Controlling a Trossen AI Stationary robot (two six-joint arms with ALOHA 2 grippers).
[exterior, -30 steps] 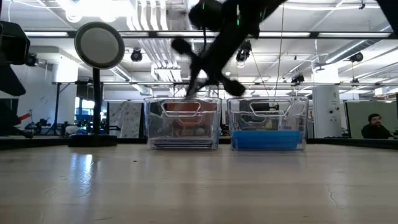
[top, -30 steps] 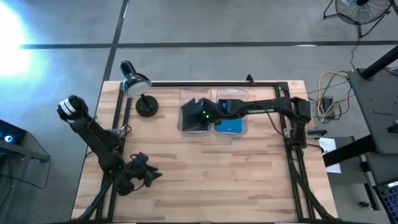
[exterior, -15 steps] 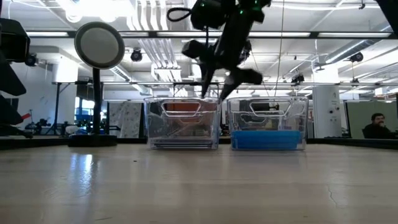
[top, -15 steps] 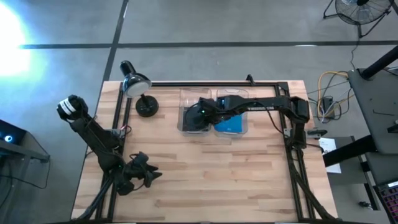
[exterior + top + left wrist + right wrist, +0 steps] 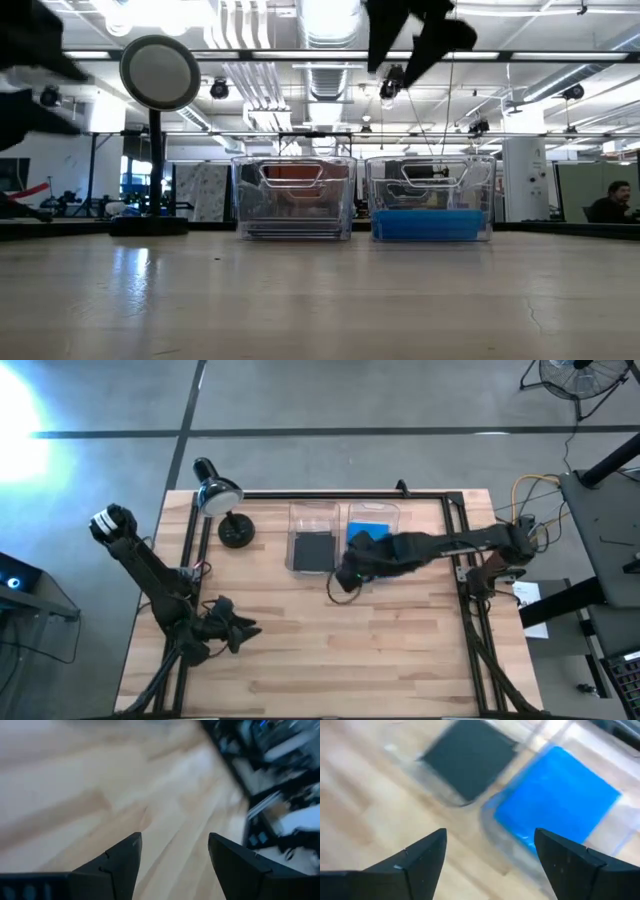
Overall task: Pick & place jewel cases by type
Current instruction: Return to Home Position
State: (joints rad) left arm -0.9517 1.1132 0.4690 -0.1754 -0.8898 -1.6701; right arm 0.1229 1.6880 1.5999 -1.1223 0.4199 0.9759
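High view: the pale wooden surface [image 5: 330,650] carries two clear plastic bins side by side at its far middle. The right arm reaches in from the right edge. Its right hand [image 5: 345,578] hangs over the boards just near of the bins, about where the two meet. In the right wrist view that hand [image 5: 490,855] has its fingers spread wide with nothing between them. The left arm waits at the near left, and its left hand [image 5: 235,628] is above bare wood. The left wrist view shows its fingers [image 5: 120,862] apart and empty.

The left clear bin [image 5: 313,510] holds the flat dark grey jewel cases [image 5: 312,550]. The right clear bin [image 5: 395,510] holds the bright translucent blue jewel cases [image 5: 370,518], apparently stacked, though the count is unclear. A black desk lamp [image 5: 218,495] stands at the far left.
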